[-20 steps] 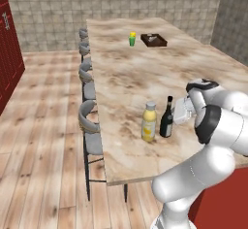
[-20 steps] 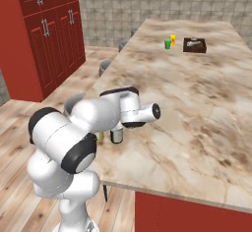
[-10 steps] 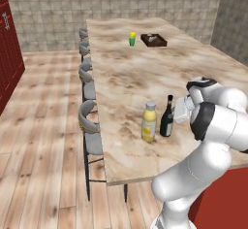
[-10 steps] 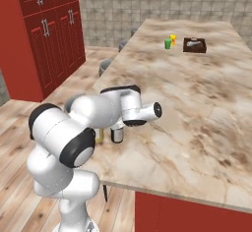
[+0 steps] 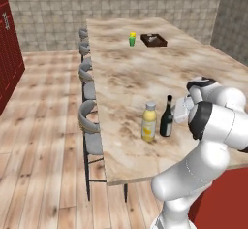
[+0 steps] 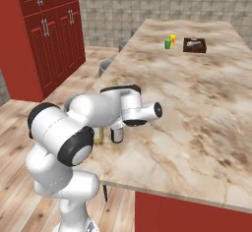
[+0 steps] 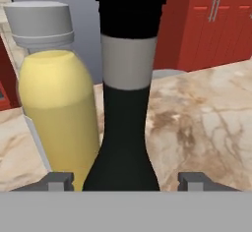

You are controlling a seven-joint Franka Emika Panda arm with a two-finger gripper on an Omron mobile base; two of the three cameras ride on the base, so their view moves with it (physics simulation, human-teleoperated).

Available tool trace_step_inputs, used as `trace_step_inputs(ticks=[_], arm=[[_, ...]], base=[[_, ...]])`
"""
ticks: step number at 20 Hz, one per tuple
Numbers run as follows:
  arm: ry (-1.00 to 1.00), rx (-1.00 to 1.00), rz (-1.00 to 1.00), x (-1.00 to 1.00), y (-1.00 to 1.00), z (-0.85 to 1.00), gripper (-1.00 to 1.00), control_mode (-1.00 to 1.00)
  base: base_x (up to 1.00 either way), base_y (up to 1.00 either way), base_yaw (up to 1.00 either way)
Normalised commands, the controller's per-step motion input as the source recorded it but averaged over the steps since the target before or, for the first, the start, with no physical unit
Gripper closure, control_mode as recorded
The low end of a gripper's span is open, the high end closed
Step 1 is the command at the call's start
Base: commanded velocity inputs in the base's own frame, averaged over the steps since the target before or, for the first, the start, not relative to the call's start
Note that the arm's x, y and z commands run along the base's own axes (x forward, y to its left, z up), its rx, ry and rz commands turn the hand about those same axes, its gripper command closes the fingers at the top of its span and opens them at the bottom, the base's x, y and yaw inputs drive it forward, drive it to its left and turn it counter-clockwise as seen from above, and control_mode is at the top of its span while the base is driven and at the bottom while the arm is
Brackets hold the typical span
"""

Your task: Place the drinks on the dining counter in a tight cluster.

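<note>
Pincer [image 7: 125, 181] spread, fingertips either side of wine bottle [image 7: 125, 108], clear of it. Wine bottle upright on bench [image 5: 126, 73] near front edge, juice bottle [image 5: 149, 122] just beside it.

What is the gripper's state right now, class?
Gripper: open, fingertips either side of the wine bottle, not gripping it.

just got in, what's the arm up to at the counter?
The gripper sits at the wine bottle, jaws spread on either side of its body without pinching it. The bottle stands upright on the dining counter right beside the yellow juice bottle. A small green cup, a small yellow one and a dark tray sit at the far end.
</note>
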Motion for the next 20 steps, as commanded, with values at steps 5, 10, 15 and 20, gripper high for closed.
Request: trace_step_inputs(ticks=[5, 10, 15, 20], arm=[[-0.05, 0.0, 0.0, -0.21, 0.0, 0.0, -1.0, -1.0], [-0.1, 0.0, 0.0, -0.23, -0.1, 0.07, -1.0, -1.0], [-0.02, 0.01, -0.04, -0.15, -0.26, 0.22, -1.0, -1.0], [0.22, 0.0, -0.1, 0.0, -0.33, 0.28, -1.0, -1.0]], base=[[0.0, 0.0, 0.0], [0.0, 0.0, 0.0], [0.0, 0.0, 0.0], [0.0, 0.0, 0.0]])
